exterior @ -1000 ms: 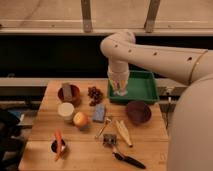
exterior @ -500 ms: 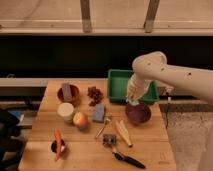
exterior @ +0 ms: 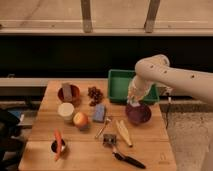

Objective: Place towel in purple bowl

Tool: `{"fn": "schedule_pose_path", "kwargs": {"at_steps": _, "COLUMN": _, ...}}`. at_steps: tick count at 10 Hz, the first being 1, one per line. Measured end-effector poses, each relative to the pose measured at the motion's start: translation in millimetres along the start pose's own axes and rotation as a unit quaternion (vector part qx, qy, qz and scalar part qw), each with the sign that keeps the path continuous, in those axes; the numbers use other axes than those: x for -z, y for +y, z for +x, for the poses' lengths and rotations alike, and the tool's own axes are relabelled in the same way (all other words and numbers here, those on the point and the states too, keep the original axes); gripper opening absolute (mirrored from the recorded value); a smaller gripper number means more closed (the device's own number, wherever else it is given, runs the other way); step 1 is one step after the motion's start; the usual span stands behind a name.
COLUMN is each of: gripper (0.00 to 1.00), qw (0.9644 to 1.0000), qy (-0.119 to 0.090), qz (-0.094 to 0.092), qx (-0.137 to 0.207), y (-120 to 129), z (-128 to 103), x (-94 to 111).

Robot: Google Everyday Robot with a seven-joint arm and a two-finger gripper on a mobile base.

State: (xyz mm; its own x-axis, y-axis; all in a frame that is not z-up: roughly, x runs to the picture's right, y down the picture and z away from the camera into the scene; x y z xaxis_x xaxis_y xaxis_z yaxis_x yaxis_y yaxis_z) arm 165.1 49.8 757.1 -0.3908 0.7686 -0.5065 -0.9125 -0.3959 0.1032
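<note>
The purple bowl (exterior: 139, 114) stands on the right side of the wooden table (exterior: 45, 130), just in front of a green tray (exterior: 120, 85). My gripper (exterior: 133, 101) hangs from the white arm that comes in from the right. It sits directly over the bowl's left rim and is shut on a pale crumpled towel (exterior: 134, 95). The towel's lower end dangles just above the bowl.
On the table are a brown bowl (exterior: 68, 93) with a block in it, dark grapes (exterior: 94, 93), a white cup (exterior: 65, 110), an apple (exterior: 80, 120), a blue sponge (exterior: 99, 112), a banana (exterior: 123, 133), a carrot (exterior: 58, 141) and a black-handled tool (exterior: 128, 159).
My arm has swung from over the green tray rightward and down, bringing the gripper and towel to just above the purple bowl's left rim.
</note>
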Motion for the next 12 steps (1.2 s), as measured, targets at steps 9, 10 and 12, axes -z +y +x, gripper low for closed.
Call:
{"fn": "schedule_pose_path", "kwargs": {"at_steps": 9, "gripper": 0.69, "qw": 0.9897, "qy": 0.087, "qz": 0.065, "qx": -0.094, "y": -79, "z": 18, "x": -67}}
{"fn": "schedule_pose_path", "kwargs": {"at_steps": 10, "gripper": 0.77, "qw": 0.9898, "qy": 0.094, "qz": 0.059, "qx": -0.09, "y": -74, "z": 20, "x": -69}}
{"fn": "schedule_pose_path", "kwargs": {"at_steps": 12, "gripper": 0.8, "qw": 0.9898, "qy": 0.095, "qz": 0.057, "qx": -0.089, "y": -73, "z": 20, "x": -70}}
